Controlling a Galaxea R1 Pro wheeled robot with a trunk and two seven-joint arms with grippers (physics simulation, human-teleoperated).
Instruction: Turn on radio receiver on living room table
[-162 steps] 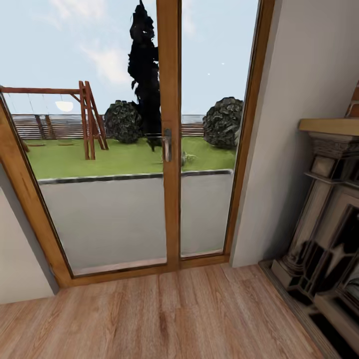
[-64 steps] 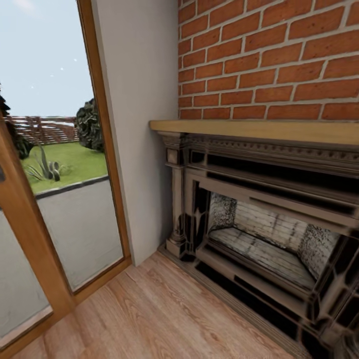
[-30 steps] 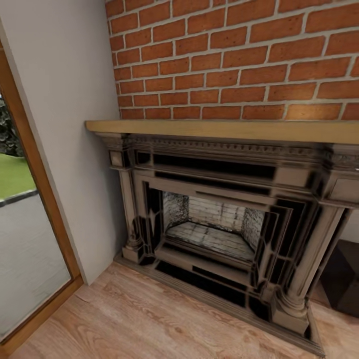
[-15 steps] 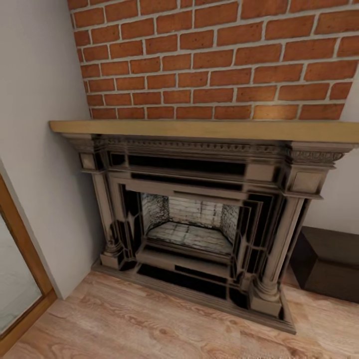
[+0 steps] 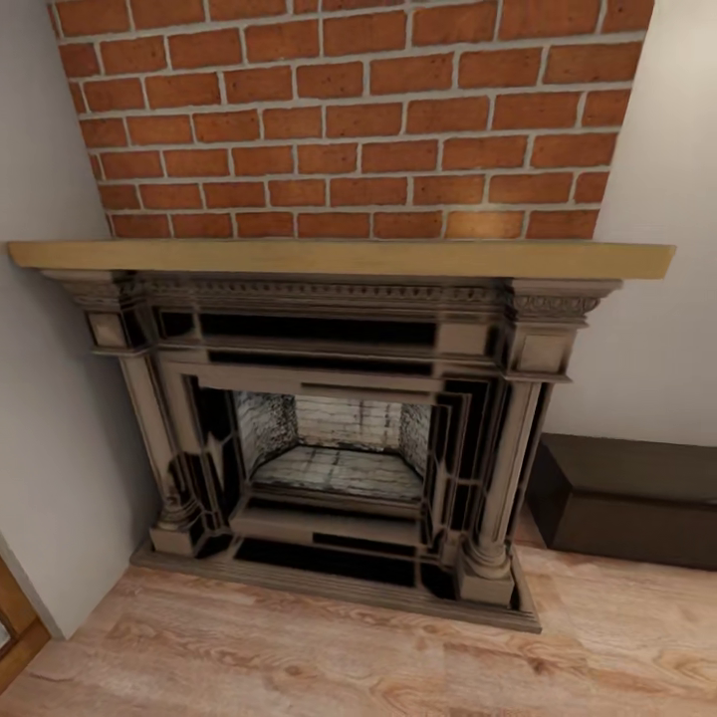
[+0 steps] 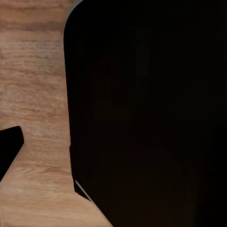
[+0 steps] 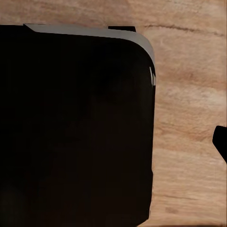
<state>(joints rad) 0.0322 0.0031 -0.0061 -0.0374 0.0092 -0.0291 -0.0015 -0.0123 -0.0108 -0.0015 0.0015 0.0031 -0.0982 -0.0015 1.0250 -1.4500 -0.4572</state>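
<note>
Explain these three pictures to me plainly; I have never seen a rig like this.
This is a simulated wheeled robot with two arms, steered by a person. The large picture comes from its head camera: it faces a fireplace with a wooden mantel under a brick wall, a dark low box beside it, all on a wood plank floor. The two small pictures come from cameras on the wrists, aimed down: each shows a large black shape, probably part of the robot itself, over the same floor. Nothing shows being held, and no radio is in sight.

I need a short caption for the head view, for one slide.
Head view: an ornate fireplace under a wooden mantel and brick wall, with a dark low cabinet beside it.
</note>
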